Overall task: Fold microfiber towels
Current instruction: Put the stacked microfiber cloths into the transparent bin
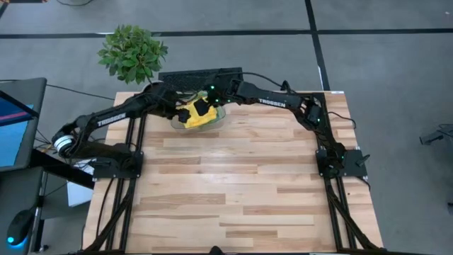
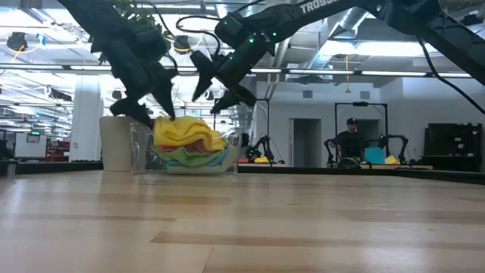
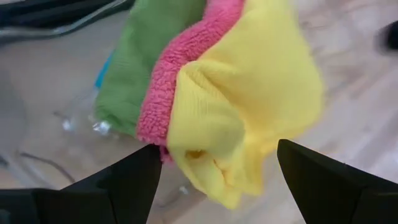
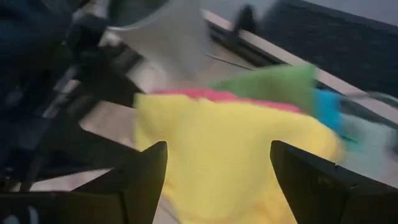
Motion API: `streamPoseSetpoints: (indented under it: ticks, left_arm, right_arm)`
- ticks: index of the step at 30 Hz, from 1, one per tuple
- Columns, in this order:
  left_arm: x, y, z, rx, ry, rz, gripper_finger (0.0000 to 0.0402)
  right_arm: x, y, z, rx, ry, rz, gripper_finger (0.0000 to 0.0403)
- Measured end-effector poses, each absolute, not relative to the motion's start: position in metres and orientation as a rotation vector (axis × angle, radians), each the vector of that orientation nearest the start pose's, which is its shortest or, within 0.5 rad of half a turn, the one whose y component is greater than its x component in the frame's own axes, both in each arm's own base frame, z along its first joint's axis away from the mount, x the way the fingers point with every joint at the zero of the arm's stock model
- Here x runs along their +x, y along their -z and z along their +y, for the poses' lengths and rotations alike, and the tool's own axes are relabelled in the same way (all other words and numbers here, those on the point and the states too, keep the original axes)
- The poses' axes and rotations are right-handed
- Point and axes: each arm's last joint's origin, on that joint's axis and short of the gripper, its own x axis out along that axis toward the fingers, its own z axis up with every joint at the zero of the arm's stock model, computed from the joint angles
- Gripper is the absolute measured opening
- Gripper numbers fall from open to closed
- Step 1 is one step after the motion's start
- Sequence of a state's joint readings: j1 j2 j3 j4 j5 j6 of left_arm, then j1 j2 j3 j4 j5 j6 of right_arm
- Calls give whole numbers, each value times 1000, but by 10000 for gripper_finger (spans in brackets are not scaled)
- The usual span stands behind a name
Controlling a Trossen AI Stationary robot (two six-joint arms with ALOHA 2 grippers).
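The left tool (image 2: 155, 102) hangs just above the heap of microfiber towels (image 2: 189, 144), its two fingers spread wide and empty, the tips pointing down at the yellow towel (image 3: 249, 93) on top; in the left wrist view that yellow cloth bulges between the two dark fingers without either one touching it. The right tool (image 2: 216, 87) hovers beside it, over the same heap, fingers likewise spread and holding nothing, angled down toward the yellow towel from the other side. Under the yellow cloth lies a pink towel (image 3: 180, 68), then a green towel (image 3: 134, 68), with a sliver of blue towel (image 4: 328, 107) showing at the edge. The heap sits piled in a clear plastic bin (image 2: 227, 163) standing at the far edge of the wooden desk (image 1: 241, 191), nearer the left arm's base than the right's. Behind the bin lies a dark keyboard (image 1: 202, 75), and a potted plant (image 1: 132, 53) stands beyond the desk's far left corner. In the room behind, a person (image 2: 349, 138) sits at another bench.
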State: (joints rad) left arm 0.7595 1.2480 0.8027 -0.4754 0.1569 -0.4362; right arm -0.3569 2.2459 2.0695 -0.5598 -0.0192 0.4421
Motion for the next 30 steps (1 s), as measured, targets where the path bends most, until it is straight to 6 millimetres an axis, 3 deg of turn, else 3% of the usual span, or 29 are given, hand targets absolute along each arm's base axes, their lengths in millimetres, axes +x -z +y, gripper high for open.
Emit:
streamPoseSetpoints:
  ticks: [5,8,13,17,22,26,30]
  left_arm:
    - [164,-249,149,-805,-699,640,309]
    - [152,-263,138,-774,-721,599,309]
    - [132,-278,124,-705,-840,551,309]
    - [129,-283,121,-691,-836,521,309]
    - [130,-281,122,-694,-836,531,309]
    - [130,-282,122,-711,-813,520,309]
    - [128,-292,116,-710,-725,440,309]
  right_arm:
    - [485,-267,-177,578,268,548,311]
    - [484,-265,-177,566,274,562,311]
    - [492,-229,-189,577,323,608,311]
    - [496,-201,-198,645,364,651,310]
    - [497,-197,-199,675,366,653,291]
    - [496,-214,-198,689,344,634,278]
    - [484,-276,-186,604,279,551,276]
